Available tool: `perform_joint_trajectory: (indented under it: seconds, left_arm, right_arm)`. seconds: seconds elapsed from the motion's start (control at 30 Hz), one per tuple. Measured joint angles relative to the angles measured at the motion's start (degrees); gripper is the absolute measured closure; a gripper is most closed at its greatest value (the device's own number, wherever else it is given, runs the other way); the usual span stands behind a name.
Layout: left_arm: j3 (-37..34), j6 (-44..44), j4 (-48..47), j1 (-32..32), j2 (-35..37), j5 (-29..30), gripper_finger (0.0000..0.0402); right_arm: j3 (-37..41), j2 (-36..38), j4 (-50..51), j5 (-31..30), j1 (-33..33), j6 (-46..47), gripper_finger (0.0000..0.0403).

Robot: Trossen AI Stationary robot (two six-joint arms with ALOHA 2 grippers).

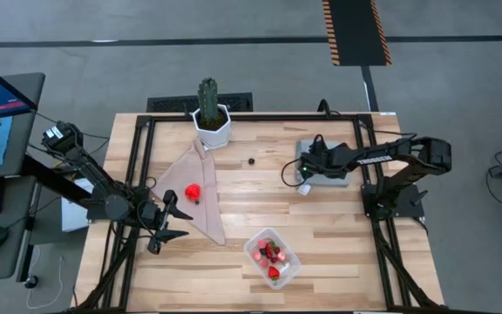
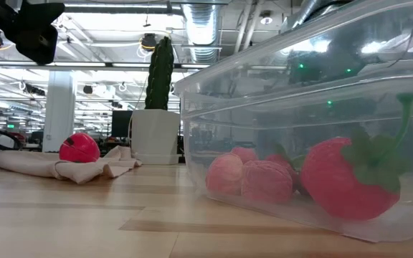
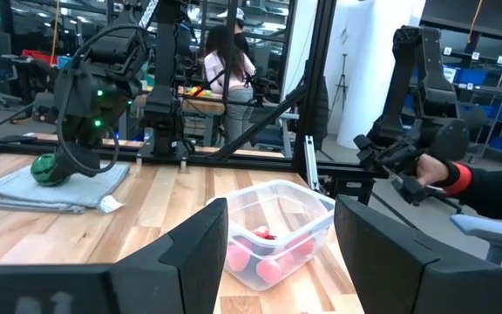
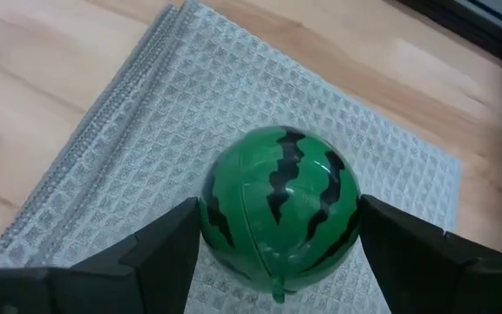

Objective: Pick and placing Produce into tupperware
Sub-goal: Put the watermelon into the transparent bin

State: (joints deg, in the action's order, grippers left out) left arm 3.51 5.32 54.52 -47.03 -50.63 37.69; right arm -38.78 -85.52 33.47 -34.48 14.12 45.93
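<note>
The right gripper (image 4: 277,240) straddles a green toy ball with dark watermelon stripes (image 4: 279,215) on a grey waffle-weave square mat (image 4: 129,166) at about two o'clock on the pale wooden tabletop (image 1: 338,235). Its dark fingers (image 4: 159,240) stand apart, one on either side of the ball, the pads already pressing on it and holding it. The small clear plastic rectangular container (image 1: 273,257) waits at about five o'clock, well apart from the mat, with red strawberry-like pieces (image 2: 346,179) already inside, so the sorting looks partly done. A red tomato-like piece (image 1: 193,190) lies on a crumpled beige cloth (image 1: 200,202) near nine o'clock, and a tiny dark berry (image 1: 251,160) sits on bare wood near twelve, beside a tall green cactus in a white pot (image 1: 210,113). The left gripper (image 1: 166,222), released and empty, hangs by the cloth's edge at about eight o'clock, facing the container.
</note>
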Motion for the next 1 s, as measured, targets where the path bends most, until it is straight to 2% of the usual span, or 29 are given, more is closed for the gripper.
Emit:
perform_joint_trajectory:
  seconds: [0.53, 1.0]
  left_arm:
    - [0.0, 0.0, 0.0, 0.0, 0.0, 0.2, 0.0201]
    - [0.0, 0.0, 0.0, 0.0, 0.0, 0.2, 0.0201]
  right_arm:
    - [-7.7, 0.0, 7.0, -2.4, -5.3, 0.4, 0.0092]
    - [-21.9, 0.1, 7.4, 0.1, -18.9, -1.4, 0.0092]
